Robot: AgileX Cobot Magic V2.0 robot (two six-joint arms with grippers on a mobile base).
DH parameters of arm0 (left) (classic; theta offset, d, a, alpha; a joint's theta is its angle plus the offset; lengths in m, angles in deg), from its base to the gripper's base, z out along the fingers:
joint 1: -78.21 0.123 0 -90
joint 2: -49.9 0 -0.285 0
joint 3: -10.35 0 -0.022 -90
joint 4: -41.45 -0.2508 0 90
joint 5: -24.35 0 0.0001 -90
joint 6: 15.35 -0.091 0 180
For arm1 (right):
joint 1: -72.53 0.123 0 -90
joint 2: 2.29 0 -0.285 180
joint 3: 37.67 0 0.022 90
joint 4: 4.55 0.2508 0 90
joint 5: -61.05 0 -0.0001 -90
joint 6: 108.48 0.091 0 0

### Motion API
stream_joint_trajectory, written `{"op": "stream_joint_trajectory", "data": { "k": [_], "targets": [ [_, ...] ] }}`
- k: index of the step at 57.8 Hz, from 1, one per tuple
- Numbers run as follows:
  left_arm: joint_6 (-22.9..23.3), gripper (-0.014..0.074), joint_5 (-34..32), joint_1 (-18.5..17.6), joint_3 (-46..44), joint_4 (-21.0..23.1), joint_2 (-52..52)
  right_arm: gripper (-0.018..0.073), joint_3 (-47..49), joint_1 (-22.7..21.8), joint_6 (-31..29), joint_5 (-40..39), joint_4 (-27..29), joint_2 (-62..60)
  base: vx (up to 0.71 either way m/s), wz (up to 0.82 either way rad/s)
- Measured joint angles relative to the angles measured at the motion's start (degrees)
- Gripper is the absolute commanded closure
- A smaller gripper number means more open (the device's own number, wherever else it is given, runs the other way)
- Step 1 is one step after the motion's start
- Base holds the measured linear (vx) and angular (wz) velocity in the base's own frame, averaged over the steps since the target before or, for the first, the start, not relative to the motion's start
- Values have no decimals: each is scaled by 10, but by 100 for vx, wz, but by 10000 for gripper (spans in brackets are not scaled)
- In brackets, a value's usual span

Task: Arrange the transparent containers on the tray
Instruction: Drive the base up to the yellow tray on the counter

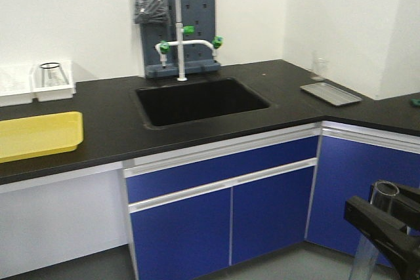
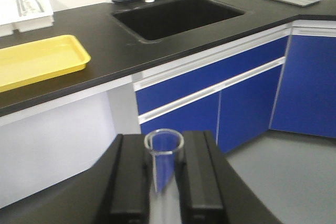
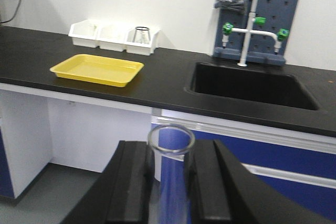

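Nearest, the left gripper (image 2: 164, 141) is clamped on an upright test tube (image 2: 164, 171), rim up, likely held so for carrying; the right gripper (image 3: 170, 148) grips a second test tube (image 3: 169, 192) likewise. Both tubes' bottoms are cut off. Beyond, on the black surface (image 3: 26, 51), the yellow tray (image 3: 97, 69) holds no tubes; behind it, white bins (image 3: 113, 38) hold a blurred clear vessel (image 3: 142, 34)
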Motion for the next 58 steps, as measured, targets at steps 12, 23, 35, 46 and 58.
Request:
{"op": "stream_joint_trajectory", "data": {
  "k": [12, 23, 35, 46, 58],
  "targets": [
    [0, 600, 0, 0, 0, 0, 0, 571, 0, 0, 0, 0, 0, 0, 6, 41],
    [0, 600, 0, 0, 0, 0, 0, 571, 0, 0, 0, 0, 0, 0, 15, 58],
    [0, 600, 0, 0, 0, 0, 0, 571, 0, 0, 0, 0, 0, 0, 22, 67],
    [0, 600, 0, 0, 0, 0, 0, 571, 0, 0, 0, 0, 0, 0, 26, 56],
    [0, 600, 0, 0, 0, 0, 0, 571, 0, 0, 0, 0, 0, 0, 33, 29]
  ]
}}
